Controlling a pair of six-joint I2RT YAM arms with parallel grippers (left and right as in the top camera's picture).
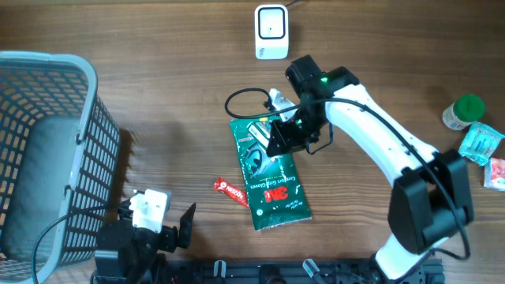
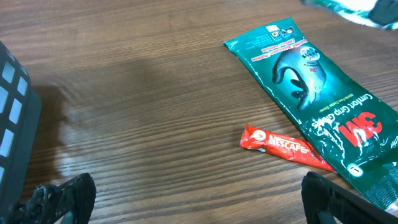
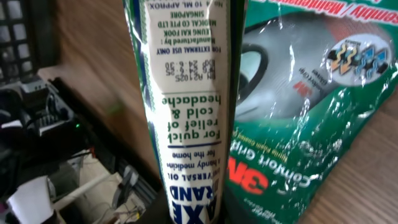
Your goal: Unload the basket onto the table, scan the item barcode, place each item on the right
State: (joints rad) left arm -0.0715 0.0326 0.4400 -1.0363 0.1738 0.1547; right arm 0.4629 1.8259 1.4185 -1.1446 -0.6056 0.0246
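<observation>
Closely framed in the right wrist view, the white box (image 3: 186,124) ran straight up the picture, its printed side facing the camera with lines about quick relief of cold and headache. It sat over the far end of the green glove packet (image 1: 272,177), which lay flat near the middle of the desk (image 1: 158,63). The right jaws were raised well above that same spot, drawn in narrow around the box. The fingers themselves were hidden by it, so I could not tell whether they actually had hold of it. From above, the right arm (image 1: 371,134) reached in from the near right corner, and a black cable looped beside its wrist. A red Nescafe sachet (image 1: 230,190) lay just beside the packet's left edge, toward the near side. Beyond the arm, close to the far edge, stood the white scanner (image 1: 271,31), well apart from the box. The grey basket (image 1: 87,158) filled the left edge of the desk. A green-capped bottle (image 1: 464,110) and some blue-green packets (image 1: 481,143) lay by the right edge. At the near left corner the left jaws stood spread wide with nothing between them, above bare wood, with the sachet and packet ahead of them.
</observation>
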